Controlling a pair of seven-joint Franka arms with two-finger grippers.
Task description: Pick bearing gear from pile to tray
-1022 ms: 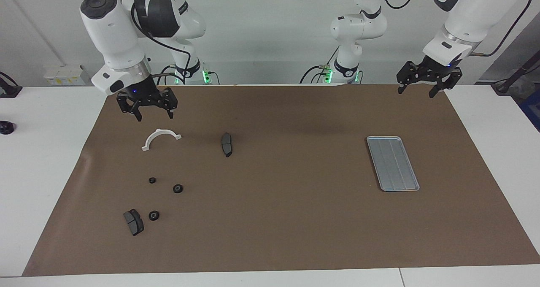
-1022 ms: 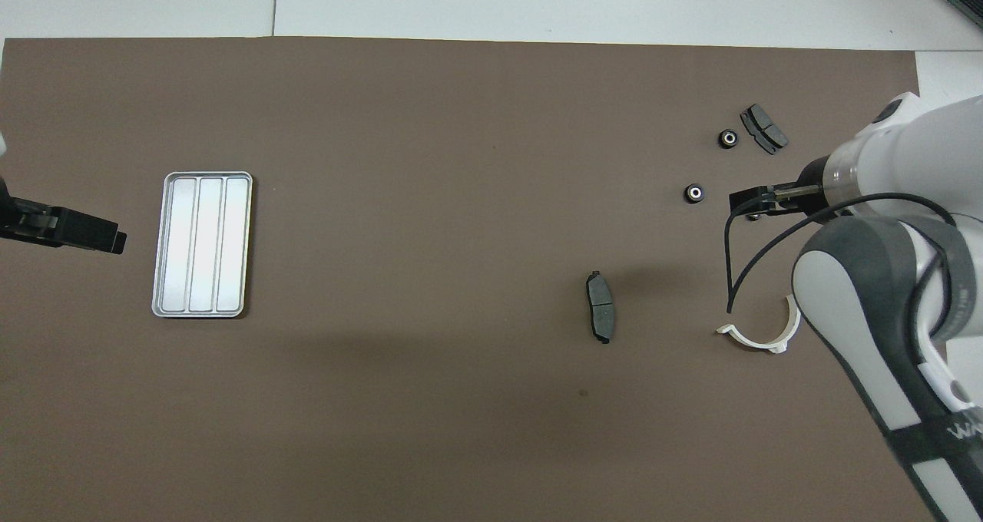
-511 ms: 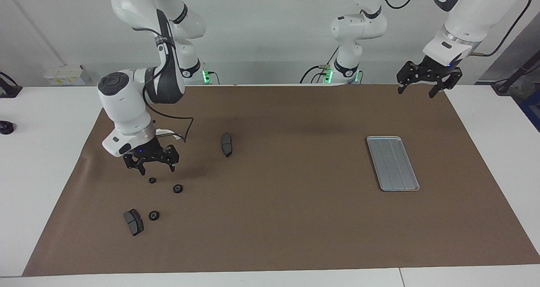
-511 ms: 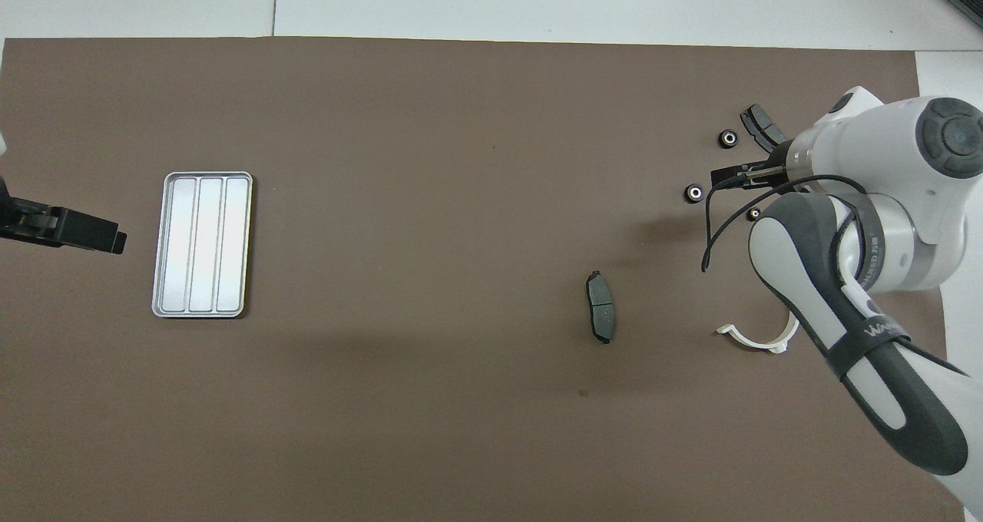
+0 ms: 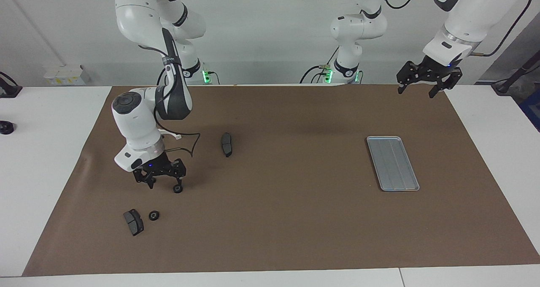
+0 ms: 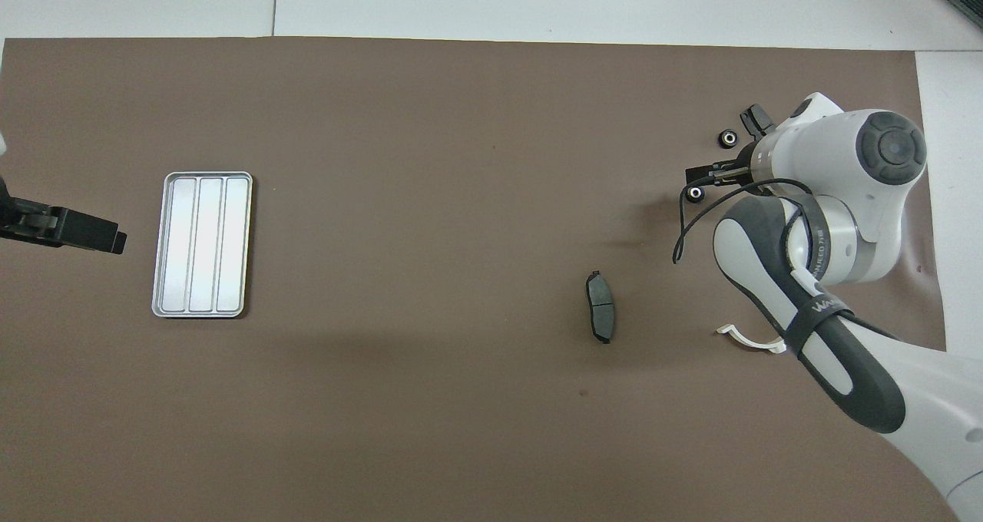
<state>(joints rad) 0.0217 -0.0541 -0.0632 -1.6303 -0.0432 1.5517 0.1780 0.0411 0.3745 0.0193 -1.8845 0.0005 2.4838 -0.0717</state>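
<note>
Black and small, the bearing gear [image 5: 178, 189] lies on the tabletop [image 5: 278, 219] at the tip of my right hand [image 5: 162, 185], which hangs low over the pile [image 5: 143, 211] with fingers spread and nothing gripped. One more gear [image 5: 154, 215] sits beside a grey pad [image 5: 133, 222]. Nothing lies in the tray [image 5: 393, 163] yet, so the whole carry remains. My left hand [image 5: 423, 88] waits open, raised near the tray.

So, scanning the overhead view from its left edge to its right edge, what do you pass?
Left gripper → tray → lone dark pad → gear by the right gripper → second gear.
</note>
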